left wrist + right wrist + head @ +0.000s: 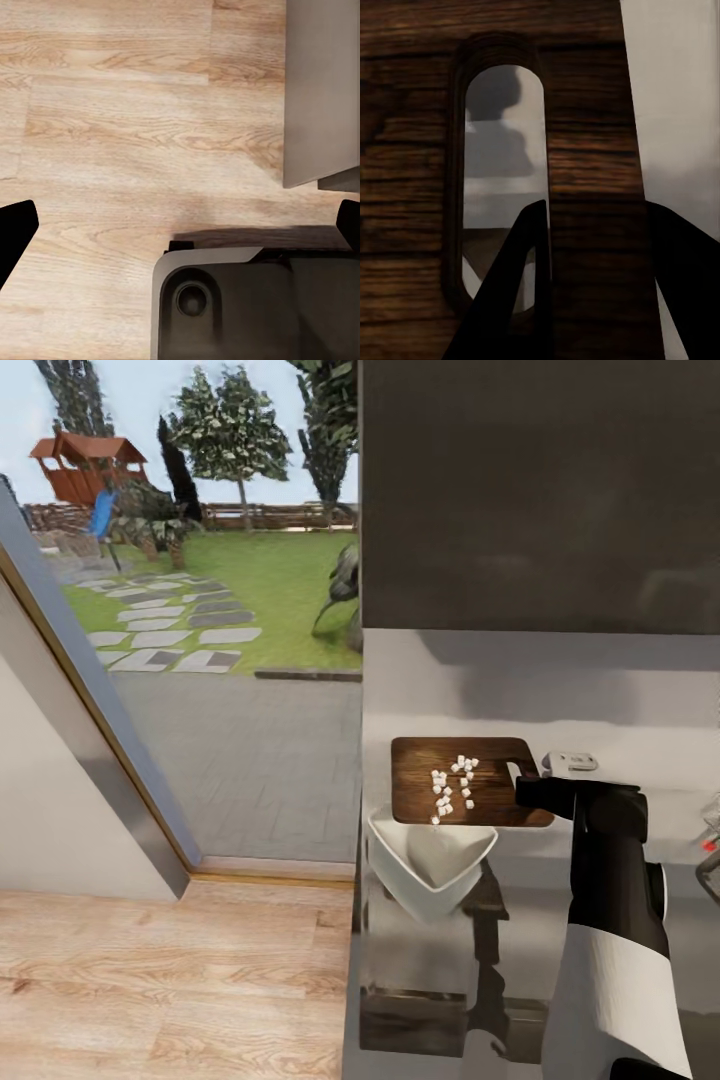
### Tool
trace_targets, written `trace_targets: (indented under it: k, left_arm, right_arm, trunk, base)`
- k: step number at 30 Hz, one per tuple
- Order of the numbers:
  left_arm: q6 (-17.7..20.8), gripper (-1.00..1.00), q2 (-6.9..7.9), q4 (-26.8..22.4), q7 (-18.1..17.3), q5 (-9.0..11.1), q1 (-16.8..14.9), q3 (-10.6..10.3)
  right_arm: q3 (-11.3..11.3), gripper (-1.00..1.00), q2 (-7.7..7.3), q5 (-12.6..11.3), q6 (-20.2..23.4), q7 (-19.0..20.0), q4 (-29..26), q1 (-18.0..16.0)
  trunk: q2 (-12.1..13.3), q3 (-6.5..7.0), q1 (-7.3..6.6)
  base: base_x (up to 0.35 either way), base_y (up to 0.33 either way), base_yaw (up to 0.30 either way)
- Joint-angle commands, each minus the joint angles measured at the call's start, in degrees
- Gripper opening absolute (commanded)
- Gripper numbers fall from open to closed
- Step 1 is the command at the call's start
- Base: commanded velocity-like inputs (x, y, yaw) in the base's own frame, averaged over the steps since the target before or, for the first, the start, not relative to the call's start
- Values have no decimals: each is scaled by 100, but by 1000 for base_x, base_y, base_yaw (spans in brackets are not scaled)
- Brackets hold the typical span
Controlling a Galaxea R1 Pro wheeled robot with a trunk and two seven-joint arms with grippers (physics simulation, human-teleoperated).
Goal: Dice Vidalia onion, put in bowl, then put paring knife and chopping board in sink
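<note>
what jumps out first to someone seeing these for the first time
The dark wooden chopping board with white onion dice scattered on it, lifted by its handle end in the right gripper. Just below its near edge sits the white bowl on the glossy countertop. Left of it, a big window shows a garden.

The right gripper covers the chopping board's handle end at three o'clock; in the right wrist view one finger blocks the low part of the handle hole. The board's near edge hides the bowl's far rim. The white pieces on the board are small but can be told apart. At the bench's three o'clock edge, a red-tipped thing is cut off.
</note>
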Motion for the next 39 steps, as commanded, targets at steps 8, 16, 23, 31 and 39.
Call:
trace_targets:
  k: [8,16,23,31,39]
  left_arm:
    - [-13,100,9,-7,23,59,0,-34]
    - [-13,100,9,-7,23,59,0,-34]
    - [-13,100,9,-7,24,59,0,-34]
    - [-13,100,9,-7,23,59,0,-34]
    - [-13,100,9,-7,23,59,0,-34]
  right_arm:
    - [-21,-100,-45,73,-11,37,-8,-9]
    - [-14,-100,-115,88,-19,-8,-8,-10]
    - [21,-100,-117,86,-22,-275,-8,-10]
    - [30,-100,-117,86,-22,-318,-8,-10]
    - [37,-100,-115,86,-125,-329,-8,-10]
  trunk:
    - [-11,-10,4]
    - [-11,-10,4]
    - [-11,-10,4]
    - [-11,-10,4]
    - [-11,-10,4]
  base:
    - [0,-4,0]
    - [0,0,0]
    - [0,0,0]
    - [0,0,0]
    - [0,0,0]
